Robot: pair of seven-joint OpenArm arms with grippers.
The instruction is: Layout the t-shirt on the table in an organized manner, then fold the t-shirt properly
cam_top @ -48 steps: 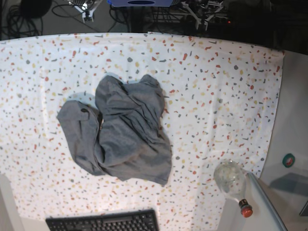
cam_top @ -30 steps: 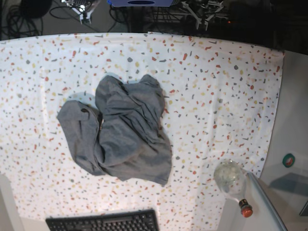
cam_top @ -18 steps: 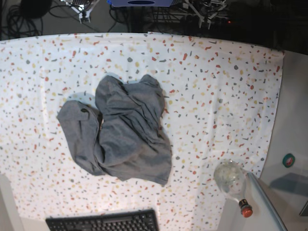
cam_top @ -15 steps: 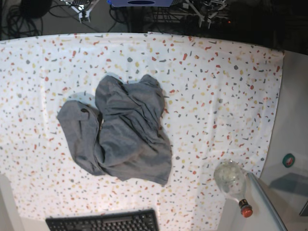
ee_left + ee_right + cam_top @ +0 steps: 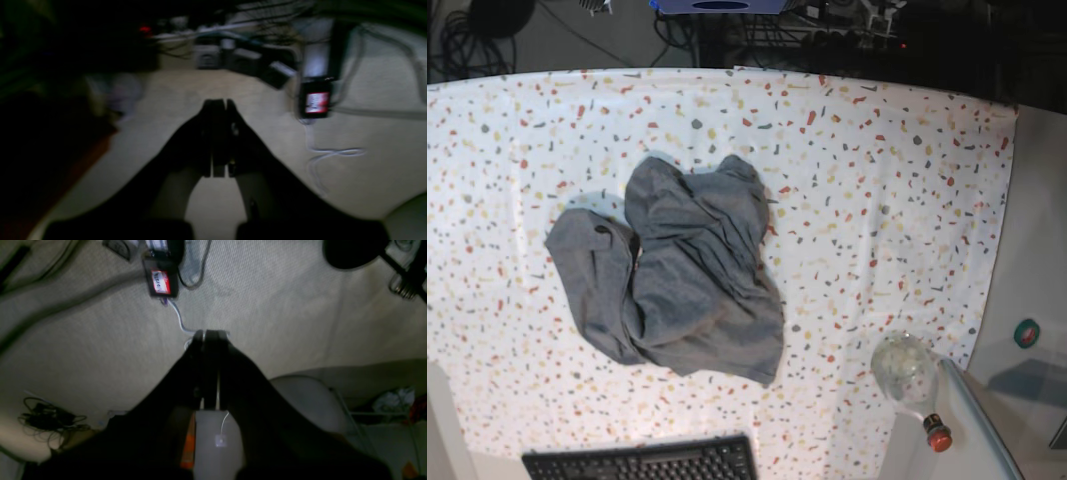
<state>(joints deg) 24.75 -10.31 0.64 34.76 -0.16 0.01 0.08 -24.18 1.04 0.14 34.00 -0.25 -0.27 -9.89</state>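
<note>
The table (image 5: 907, 180) spreads wide, leaving room for laying out. The t-shirt (image 5: 677, 280) lies crumpled in a heap left of centre, untouched, so flattening has not begun. The left gripper (image 5: 217, 140) and right gripper (image 5: 208, 370) are pressed together, empty, moving over the floor off the table.

Base overhead on table (image 5: 907, 180), wrist views floorward
</note>
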